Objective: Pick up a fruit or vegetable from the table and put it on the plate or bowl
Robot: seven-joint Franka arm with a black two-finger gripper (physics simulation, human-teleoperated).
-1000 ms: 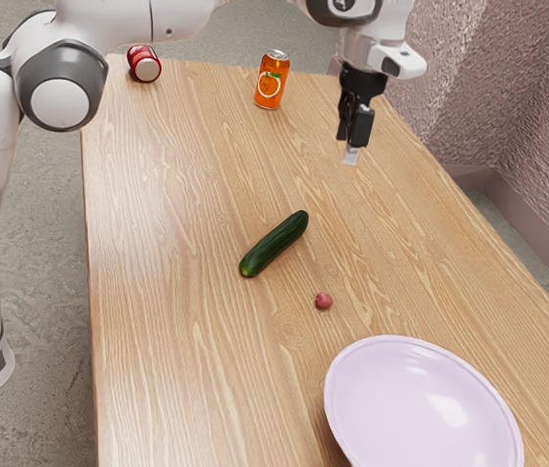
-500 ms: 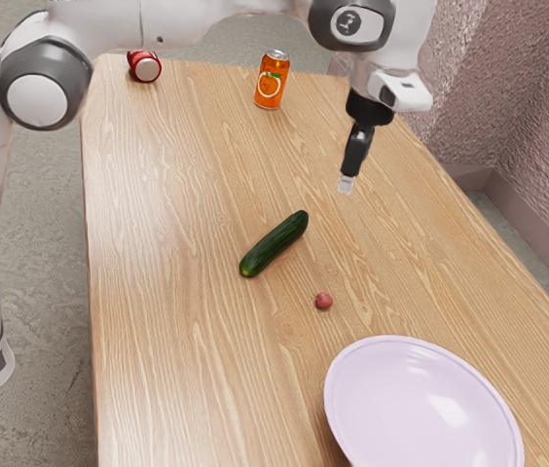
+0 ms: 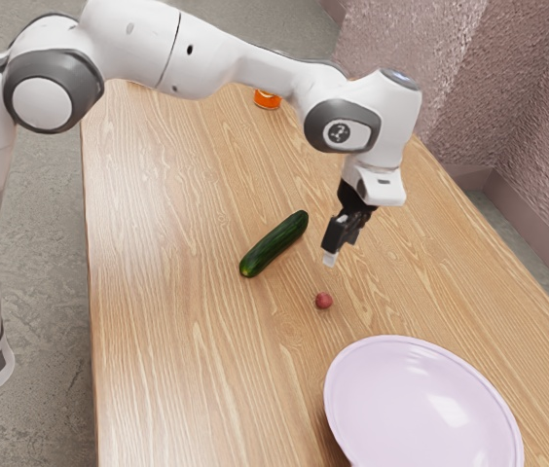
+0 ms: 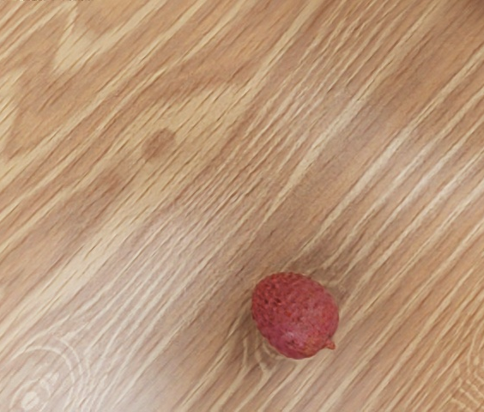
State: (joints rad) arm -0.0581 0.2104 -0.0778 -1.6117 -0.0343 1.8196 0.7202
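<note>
— Where's the gripper (image 3: 331, 255) now?

— It hovers above the table (image 3: 177, 311), between the cucumber (image 3: 274, 243) and the little red fruit (image 3: 324, 302). It's edge-on to me, so I can't tell how wide it stands. Nothing hangs from it.

— And the fruit?

— Alone on bare wood, apart from the gripper's tip and near the plate (image 3: 352, 375). In the wrist view the red fruit (image 4: 295, 315) sits off to one side, not dead centre.

— What worries you?

— It's small and rounded, so I'd guess a descent that lands off-centre nudges it and sends it rolling. A pinch on one flank could squirt it out.

— Could it leave the table?

— Unlikely, I think. Both long edges are well apart from it. Rolling under the plate's rim seems the likelier nuisance.

— Is there room to work?

— Plenty. The cucumber lies toward the exterior view's left, near but clear. The stretch from fruit to plate is open wood. Only the plate's raised rim needs clearing, so I'd want a real lift before carrying across.
</note>
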